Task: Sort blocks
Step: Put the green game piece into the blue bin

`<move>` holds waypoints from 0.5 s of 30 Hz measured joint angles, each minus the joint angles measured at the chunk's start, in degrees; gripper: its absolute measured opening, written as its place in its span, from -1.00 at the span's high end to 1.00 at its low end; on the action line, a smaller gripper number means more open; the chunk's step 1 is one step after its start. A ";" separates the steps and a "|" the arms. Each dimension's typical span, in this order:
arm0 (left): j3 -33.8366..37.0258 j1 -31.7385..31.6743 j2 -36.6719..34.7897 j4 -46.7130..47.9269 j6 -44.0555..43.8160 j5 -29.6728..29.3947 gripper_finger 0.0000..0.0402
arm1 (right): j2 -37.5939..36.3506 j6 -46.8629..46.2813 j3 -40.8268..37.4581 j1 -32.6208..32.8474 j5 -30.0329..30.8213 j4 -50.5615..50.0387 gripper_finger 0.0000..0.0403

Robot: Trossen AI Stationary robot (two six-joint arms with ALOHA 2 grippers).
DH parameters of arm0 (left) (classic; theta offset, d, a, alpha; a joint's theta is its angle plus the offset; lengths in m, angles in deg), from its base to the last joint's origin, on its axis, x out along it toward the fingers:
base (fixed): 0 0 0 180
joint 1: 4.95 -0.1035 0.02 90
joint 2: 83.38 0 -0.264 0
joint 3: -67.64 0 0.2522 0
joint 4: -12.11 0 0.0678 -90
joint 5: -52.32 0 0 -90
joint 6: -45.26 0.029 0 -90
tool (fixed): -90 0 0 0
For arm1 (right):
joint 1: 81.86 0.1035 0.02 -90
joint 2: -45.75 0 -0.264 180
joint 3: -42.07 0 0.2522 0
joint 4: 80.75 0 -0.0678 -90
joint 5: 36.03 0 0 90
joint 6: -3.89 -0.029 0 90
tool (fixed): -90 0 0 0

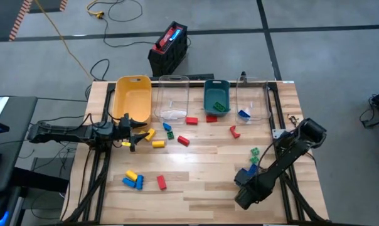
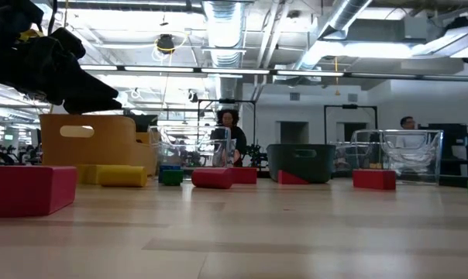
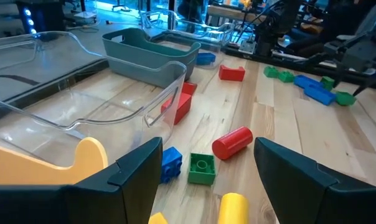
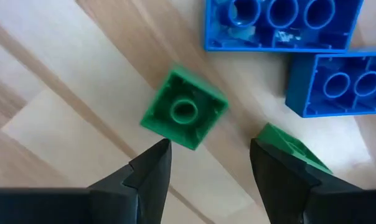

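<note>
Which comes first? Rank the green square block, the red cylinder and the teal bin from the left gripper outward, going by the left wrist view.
From the left gripper:
1. Green square block, just ahead between the fingers.
2. Red cylinder, slightly beyond it.
3. Teal bin, farthest, past the clear bin.

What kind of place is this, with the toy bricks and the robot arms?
Probably a robotics lab or open workshop. Exposed ceiling ducts hang over a wide floor, cables trail across concrete, and a wooden table carries sorting bins and scattered blocks.
</note>
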 joint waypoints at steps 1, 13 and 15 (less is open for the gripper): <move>0.00 0.01 0.00 0.00 0.01 -0.01 -0.24 | 0.12 0.00 0.00 0.00 0.00 -0.08 -0.13; 0.00 0.01 0.00 0.00 0.01 -0.01 -0.24 | 0.29 -0.31 4.95 0.02 -0.84 -11.00 -0.11; 0.00 0.01 0.00 0.01 0.01 -0.01 -0.24 | 0.29 -0.27 5.67 0.04 -0.82 -13.28 -0.11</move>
